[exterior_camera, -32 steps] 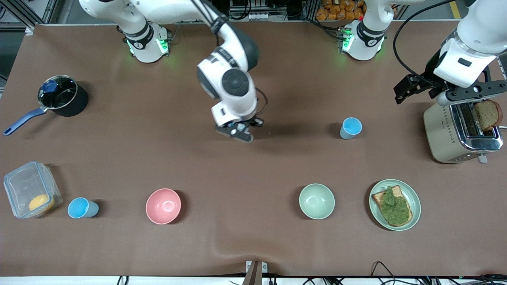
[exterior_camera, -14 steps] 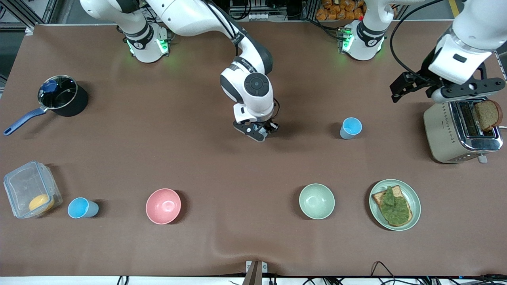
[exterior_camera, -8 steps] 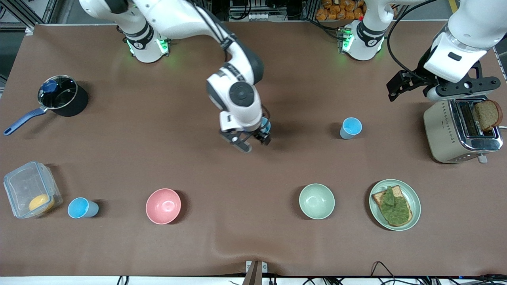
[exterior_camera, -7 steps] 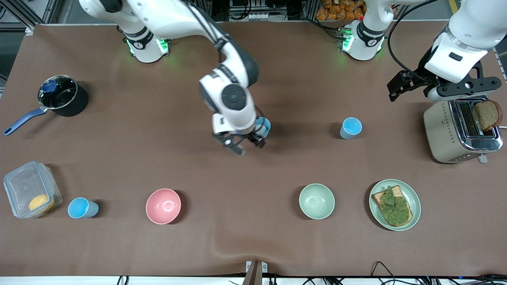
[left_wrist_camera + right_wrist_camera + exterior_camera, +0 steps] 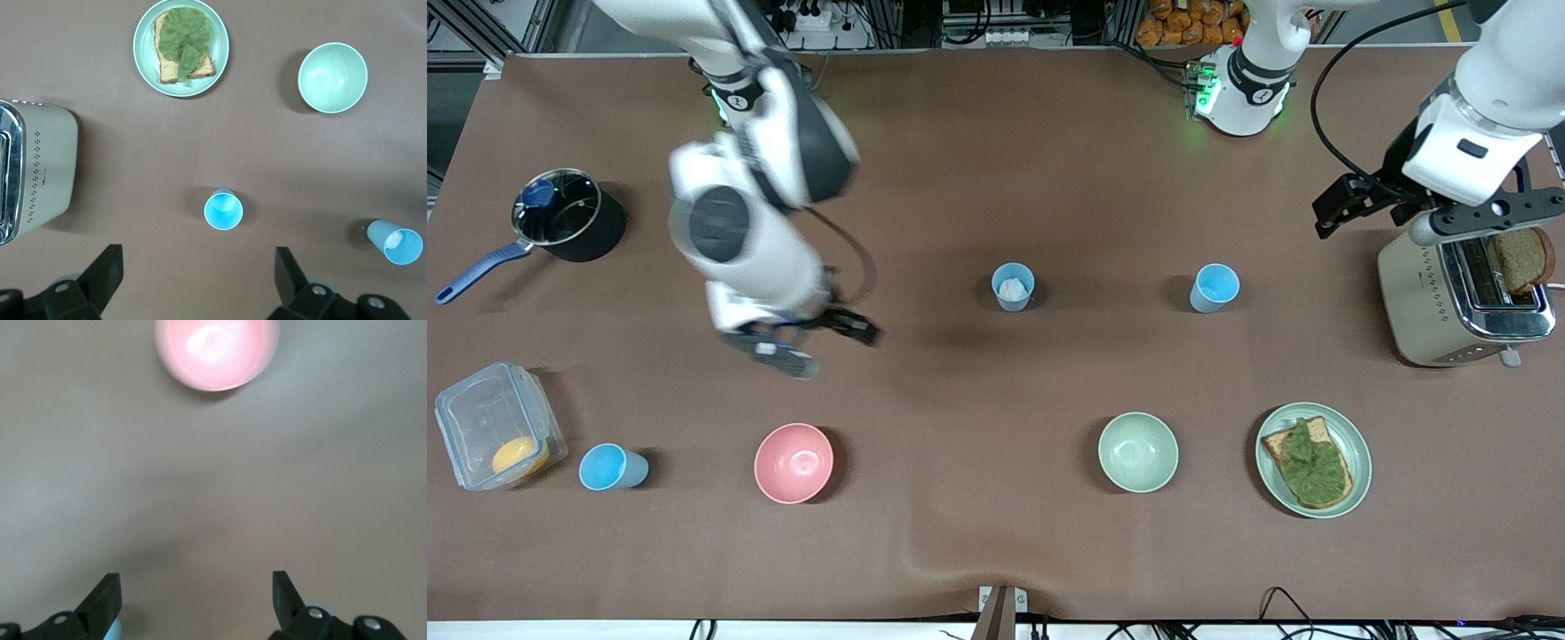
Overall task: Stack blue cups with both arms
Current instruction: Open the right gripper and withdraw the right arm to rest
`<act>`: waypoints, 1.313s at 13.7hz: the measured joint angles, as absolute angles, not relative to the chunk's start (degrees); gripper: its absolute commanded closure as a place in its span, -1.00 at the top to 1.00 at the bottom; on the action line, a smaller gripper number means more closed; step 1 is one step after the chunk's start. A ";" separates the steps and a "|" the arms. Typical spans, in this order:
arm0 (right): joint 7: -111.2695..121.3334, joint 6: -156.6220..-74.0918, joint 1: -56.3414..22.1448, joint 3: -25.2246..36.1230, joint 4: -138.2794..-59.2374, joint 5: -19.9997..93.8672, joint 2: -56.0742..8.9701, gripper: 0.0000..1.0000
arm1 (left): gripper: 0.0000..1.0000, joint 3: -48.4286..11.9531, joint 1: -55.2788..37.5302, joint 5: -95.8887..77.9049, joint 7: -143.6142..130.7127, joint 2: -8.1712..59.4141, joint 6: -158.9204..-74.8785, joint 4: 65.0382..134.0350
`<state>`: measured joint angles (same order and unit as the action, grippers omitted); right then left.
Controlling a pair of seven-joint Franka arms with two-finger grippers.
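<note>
Blue cup [image 5: 612,468] is standing near tabletop's front edge by clear food container [image 5: 496,436]. Right gripper [image 5: 811,345], jaws wide & empty, is moving back from cup it just set mid-table. Two cups [image 5: 1013,286] [image 5: 1215,287] are sitting mid-table, unstacked. Left gripper [image 5: 1369,206], wide, is waiting over toaster [image 5: 1458,297].

Sitting on the bench [image 5: 1049,551] are three blue cups [image 5: 1013,286] [image 5: 1214,287] [image 5: 611,468], two bowls, one pink [image 5: 793,462] and one pale green [image 5: 1137,452], one plate [image 5: 1352,489], one toaster [image 5: 1432,302], one saucepan [image 5: 569,218] and one clear container [image 5: 480,413]. Two white arms [image 5: 756,222] [image 5: 1485,107] are hanging over it.
</note>
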<state>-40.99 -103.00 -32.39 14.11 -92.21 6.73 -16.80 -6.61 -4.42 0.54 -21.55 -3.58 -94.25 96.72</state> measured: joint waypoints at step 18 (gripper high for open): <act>-1.56 -93.01 -0.68 4.83 -91.77 3.35 -1.34 1.00 | 1.00 -5.95 -9.74 3.85 -21.13 4.41 -114.26 113.70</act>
